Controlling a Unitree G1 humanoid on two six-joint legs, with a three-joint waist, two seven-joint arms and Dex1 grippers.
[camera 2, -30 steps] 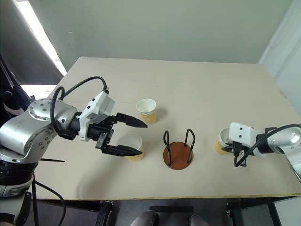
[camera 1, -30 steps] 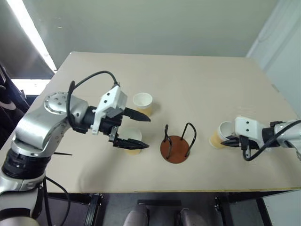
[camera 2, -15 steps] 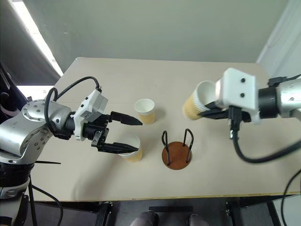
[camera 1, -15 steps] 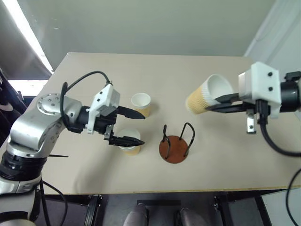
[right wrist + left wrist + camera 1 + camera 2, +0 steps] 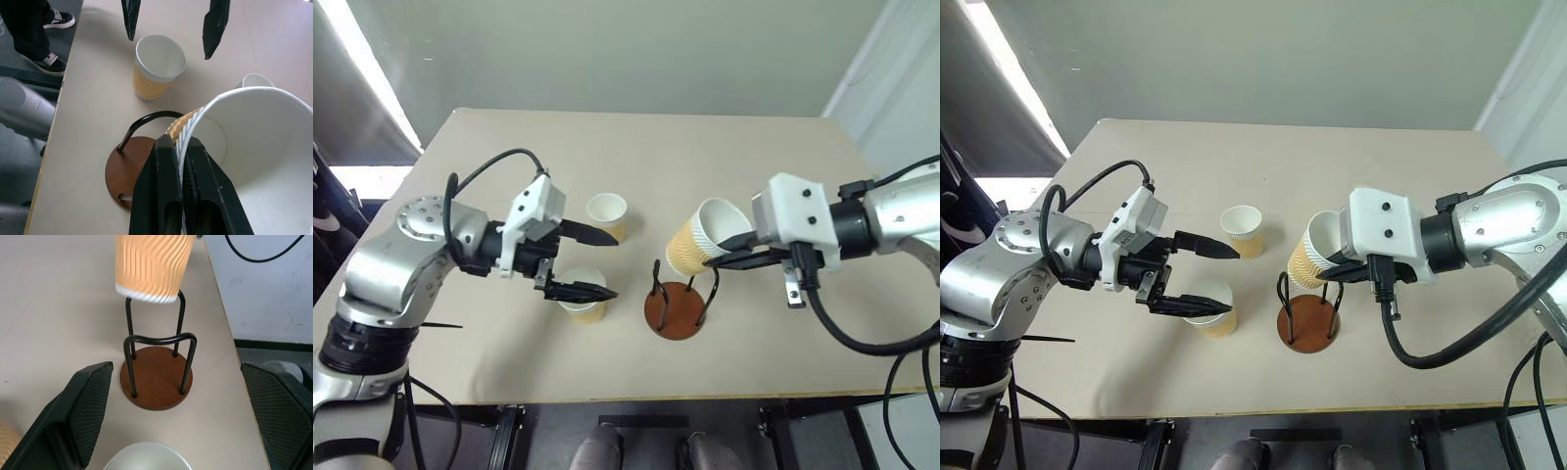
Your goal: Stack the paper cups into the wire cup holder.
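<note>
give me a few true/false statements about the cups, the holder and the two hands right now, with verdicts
1. The right hand pinches a cup by its rim. True.
2. That cup already sits on the holder base. False: it hangs tilted above the wire loops, and the holder has no cup in it.
3. The left hand is open. True.
4. The left hand holds a cup. False: the near cup stands on the table under its lower finger, ungripped.
5. Two cups stand on the table, left of the holder. True: the near one and a far cup.
</note>
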